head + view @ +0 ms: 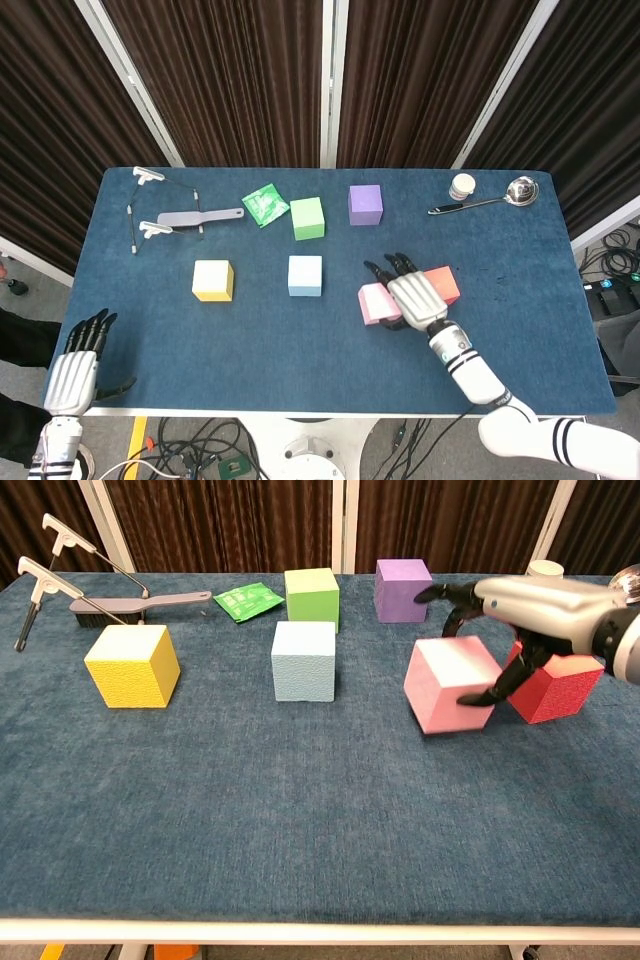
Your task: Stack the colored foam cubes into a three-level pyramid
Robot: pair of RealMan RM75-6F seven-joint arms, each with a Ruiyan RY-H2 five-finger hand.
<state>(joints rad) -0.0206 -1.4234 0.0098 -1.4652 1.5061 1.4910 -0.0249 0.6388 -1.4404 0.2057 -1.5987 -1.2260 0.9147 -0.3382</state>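
My right hand (412, 295) (525, 605) grips the pink cube (375, 303) (450, 685) from the right, thumb on its right face and fingers behind its far face. The cube is slightly tilted, right next to the red cube (445, 283) (555, 690). On the blue cloth stand the light blue cube (305, 275) (304, 660) in the middle, the yellow cube (212, 280) (132, 665) to the left, and the green cube (307, 218) (312, 598) and purple cube (365, 204) (403, 588) further back. My left hand (75, 370) hangs off the table's near left corner, fingers apart, holding nothing.
A grey-handled brush (195, 216) (140, 604) and a wire tool (140, 205) lie at the far left, with a green packet (265, 205) (248, 600) beside the green cube. A white jar (462, 186) and a metal spoon (490, 198) sit at the far right.
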